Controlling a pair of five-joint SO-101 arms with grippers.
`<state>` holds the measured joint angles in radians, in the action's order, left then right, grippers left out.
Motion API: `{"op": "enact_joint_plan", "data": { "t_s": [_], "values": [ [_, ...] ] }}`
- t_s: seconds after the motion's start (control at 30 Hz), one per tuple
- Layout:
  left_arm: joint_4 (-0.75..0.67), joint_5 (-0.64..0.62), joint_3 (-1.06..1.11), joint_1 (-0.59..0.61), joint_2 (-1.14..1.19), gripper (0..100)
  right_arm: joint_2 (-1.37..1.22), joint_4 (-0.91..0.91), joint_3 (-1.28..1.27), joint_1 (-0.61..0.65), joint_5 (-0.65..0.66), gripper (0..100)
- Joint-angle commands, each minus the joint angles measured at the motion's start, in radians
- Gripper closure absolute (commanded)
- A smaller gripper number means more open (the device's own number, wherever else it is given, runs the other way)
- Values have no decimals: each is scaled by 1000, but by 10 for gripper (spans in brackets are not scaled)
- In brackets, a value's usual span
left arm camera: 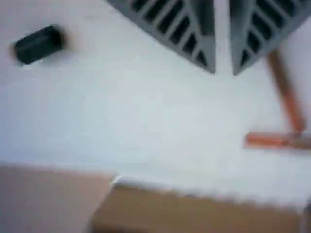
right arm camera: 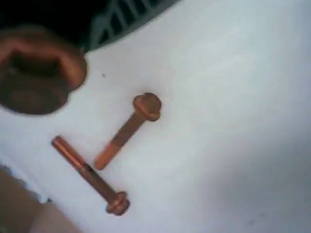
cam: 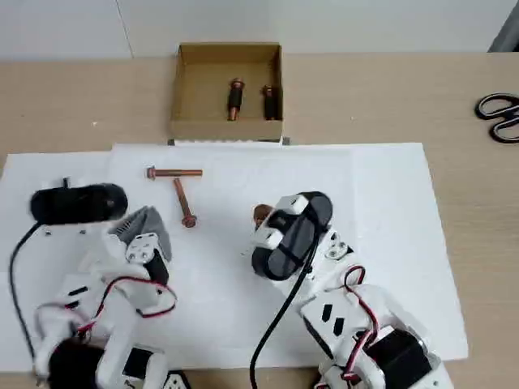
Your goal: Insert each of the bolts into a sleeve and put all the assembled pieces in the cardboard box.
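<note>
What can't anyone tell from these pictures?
Brown blob, right wrist view: too close and blurred to identify.
Sleeve, high view: covered by the right arm.
Scissors, high view: cut off by the right edge.
Two pieces in the box, high view: too small to see whether they are fully assembled.

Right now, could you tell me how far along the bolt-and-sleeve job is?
Done: two assembled pieces lie in the cardboard box. In hand: the right arm's fingers seem to hold a bolt. Left: two loose bolts and a black sleeve lie on the white paper, yet to be joined and boxed.
</note>
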<state>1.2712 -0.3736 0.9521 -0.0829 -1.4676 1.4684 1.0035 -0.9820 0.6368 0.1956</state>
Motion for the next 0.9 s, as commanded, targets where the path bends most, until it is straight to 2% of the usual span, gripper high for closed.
{"op": "enact_joint_plan", "data": {
  "t_s": [0.0, 0.2, 0.3, 0.57, 0.77, 0.87],
  "values": [
    [-98, 8, 168, 54, 2, 994, 4, -35, 11, -65, -40, 996],
    [-408, 101, 463, 127, 2, 994, 4, -36, -29, -214, -137, 996],
    [-514, 138, 549, 129, 0, 994, 4, -35, -31, -269, -166, 996],
    [-597, 146, 644, 130, 0, 994, 2, -45, -103, -352, -167, 996],
    [-597, 144, 662, 124, 0, 994, -1, -45, -98, -348, -167, 996],
    [-597, 140, 661, 124, 0, 994, -51, -45, -60, -346, -207, 996]
  ]
}}
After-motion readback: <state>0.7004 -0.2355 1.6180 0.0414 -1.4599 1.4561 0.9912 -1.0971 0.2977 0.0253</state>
